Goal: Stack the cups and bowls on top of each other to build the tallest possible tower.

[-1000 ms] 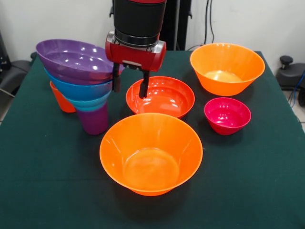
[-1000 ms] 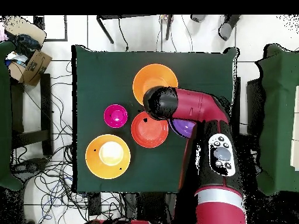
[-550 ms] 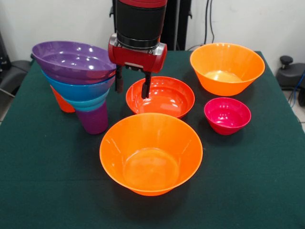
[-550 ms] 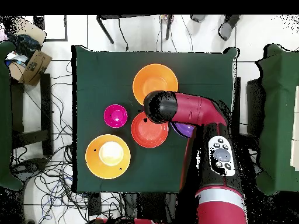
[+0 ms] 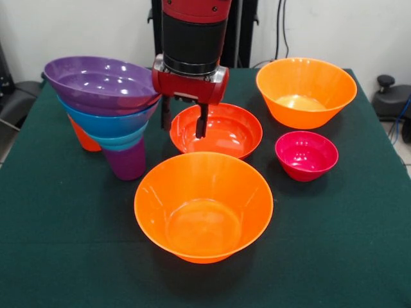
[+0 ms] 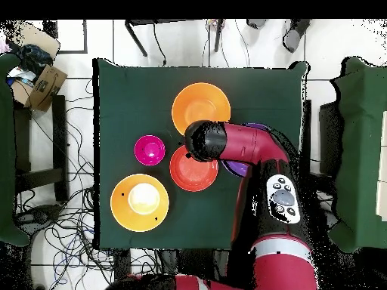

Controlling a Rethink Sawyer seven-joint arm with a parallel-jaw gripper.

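The tower stands at the left: a purple cup [image 5: 126,162] carrying a teal bowl [image 5: 121,140], a blue bowl [image 5: 108,122] and a wide purple bowl [image 5: 99,80] [image 6: 240,167]. An orange cup [image 5: 81,135] peeks out behind it. My gripper [image 5: 184,122] hangs open and empty just right of the tower, one finger [image 5: 166,114] outside the left rim of the shallow red-orange bowl [image 5: 221,131] [image 6: 193,171], the other finger [image 5: 201,122] over its inside. In the overhead view the arm's head hides the gripper.
A large orange bowl [image 5: 203,205] [image 6: 200,108] sits at the front middle. Another large orange bowl [image 5: 306,90] [image 6: 140,202] stands at the back right, and a small magenta bowl [image 5: 306,154] [image 6: 150,149] is in front of it. All rest on the dark green table [image 5: 347,244].
My gripper has slid a little to the right and lower, away from the purple bowl's rim. The tower's top bowls have settled slightly leftward.
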